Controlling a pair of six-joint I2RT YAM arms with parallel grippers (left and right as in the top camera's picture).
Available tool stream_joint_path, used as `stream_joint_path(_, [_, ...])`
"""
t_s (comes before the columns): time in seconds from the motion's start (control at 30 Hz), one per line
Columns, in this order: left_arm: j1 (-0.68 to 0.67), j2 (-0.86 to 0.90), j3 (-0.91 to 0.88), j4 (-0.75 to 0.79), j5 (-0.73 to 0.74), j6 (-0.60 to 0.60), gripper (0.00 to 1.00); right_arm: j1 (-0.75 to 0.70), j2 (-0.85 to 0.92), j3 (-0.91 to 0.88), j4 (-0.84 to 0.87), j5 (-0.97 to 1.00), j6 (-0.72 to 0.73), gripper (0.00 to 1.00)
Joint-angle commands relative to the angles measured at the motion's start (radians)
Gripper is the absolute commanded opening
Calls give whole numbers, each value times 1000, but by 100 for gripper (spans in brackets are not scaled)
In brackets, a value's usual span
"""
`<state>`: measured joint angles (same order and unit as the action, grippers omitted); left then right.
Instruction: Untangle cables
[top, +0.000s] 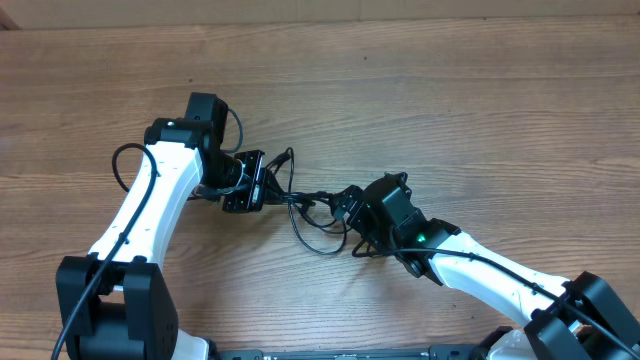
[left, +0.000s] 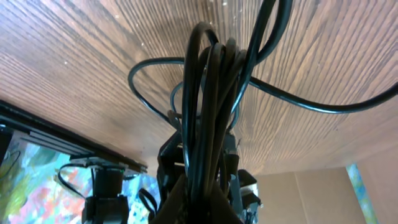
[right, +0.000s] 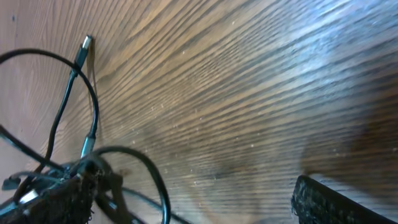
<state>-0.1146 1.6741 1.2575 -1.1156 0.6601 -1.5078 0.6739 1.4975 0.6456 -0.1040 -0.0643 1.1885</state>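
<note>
- Overhead: my left hand (top: 255, 183) is pressed together on the cables (top: 305, 205), about mid-bench (top: 450, 100).
- Left wrist view: black strands come up between my fingers (left: 177, 200) as one tight bunch. Loose loops fan out beyond them against the wood.
- My right hand (top: 345, 208) is just beside the tangle, on the side toward the bench's right edge. Its jaws are wide apart and clamp nothing.
- Right wrist view: one finger pad (right: 56, 199) is against a knot of strands. The other is well apart from it, over bare wood.
- A silver plug tip (right: 86, 42) lies on the bench at the end of a loose cord arcing off the knot.
- Overhead, one loop sags toward the near edge.
</note>
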Motion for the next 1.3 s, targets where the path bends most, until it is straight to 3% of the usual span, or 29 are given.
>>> stream_joint_path(0.0, [10, 4, 23, 13, -34, 11, 4, 0, 3, 2, 13, -51, -21, 100])
stream_joint_path(0.17, [10, 4, 23, 21, -66, 0, 4, 0, 3, 2, 86, -156, -129, 100])
stream_joint_path(0.33, [10, 4, 23, 29, 39, -1, 5, 0, 4, 2, 54, -120, -126, 100])
stream_joint_path(0.67, [10, 4, 23, 6, 193, 115, 4, 0, 4, 2, 43, -1, -83, 100])
stream_joint_path(0.77, [10, 4, 23, -8, 206, 137, 4, 0, 4, 2, 42, 5, -67, 94])
stream_joint_path(0.97, [11, 4, 23, 1, 245, 151, 4, 0, 4, 2, -14, 4, -68, 70])
stream_joint_path(1.03, [11, 4, 23, 25, 247, 151, 4, 0, 4, 2, -35, 3, -68, 48])
stream_joint_path(1.13, [11, 4, 23, 52, 235, 151, 4, 0, 3, 2, -51, -13, -68, 24])
stream_joint_path(1.23, [11, 4, 23, 93, 155, 151, 4, 0, 3, 2, -72, -35, -73, 5])
stream_joint_path(1.27, [11, 4, 23, 104, 124, 152, 4, -1, 3, 2, -83, -41, -85, 4])
